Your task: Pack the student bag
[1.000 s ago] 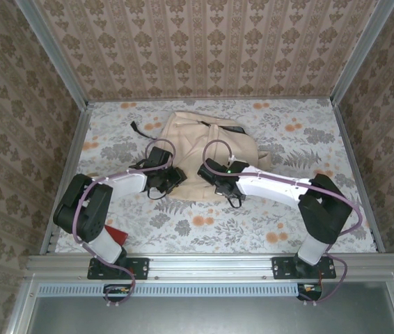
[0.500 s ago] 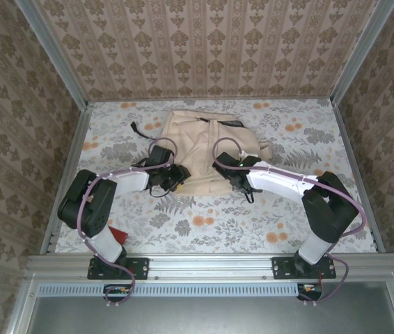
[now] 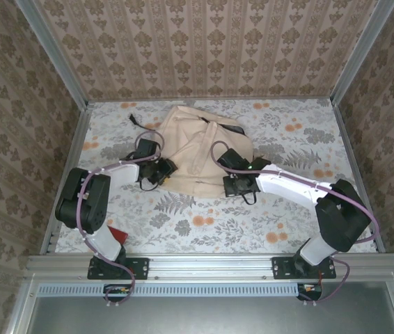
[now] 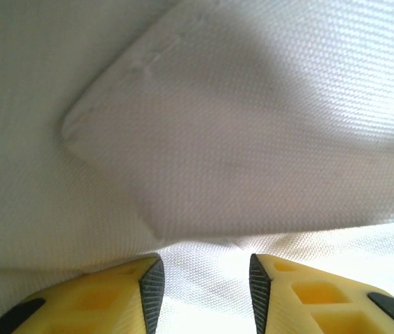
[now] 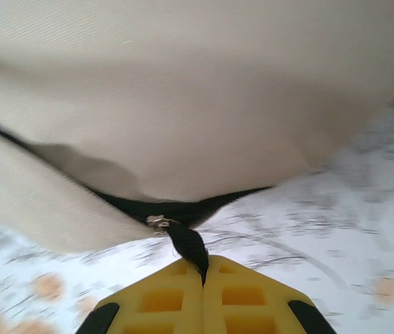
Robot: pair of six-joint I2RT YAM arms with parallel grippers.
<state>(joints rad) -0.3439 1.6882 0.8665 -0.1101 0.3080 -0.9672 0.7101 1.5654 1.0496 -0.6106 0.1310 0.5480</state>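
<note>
Quick look at the setup. The student bag (image 3: 198,136), a big cream soft fabric backpack with dark zipper lines, sits on the floral-print tablecloth (image 3: 287,223), towards the far middle of it. Its far edge is near the patterned back wall (image 3: 204,49). A thin black strap (image 3: 134,120) trails off its far-left corner.

The left gripper (image 3: 166,169) is pushed against the bag's left edge. In the left wrist view, its yellow fingers (image 4: 113,296) stand partly apart and cream fabric (image 4: 253,139) runs down into the gap. I honestly can't tell whether it's pinching that fabric or just resting against it.

The right gripper (image 3: 233,183) is at the bag's near-right edge. From the right wrist camera, the jaws are pressed together on a small black zipper pull tab (image 5: 186,243). The little metal slider (image 5: 158,221) is just past the tips, right under the bag's overhanging cream edge (image 5: 183,104).

As for room to move, there's lots of bare cloth to the right of the bag and along the near side. The left side is tighter. A small red object (image 3: 115,234) sits right beside the left arm's base, by the table's near-left edge.
</note>
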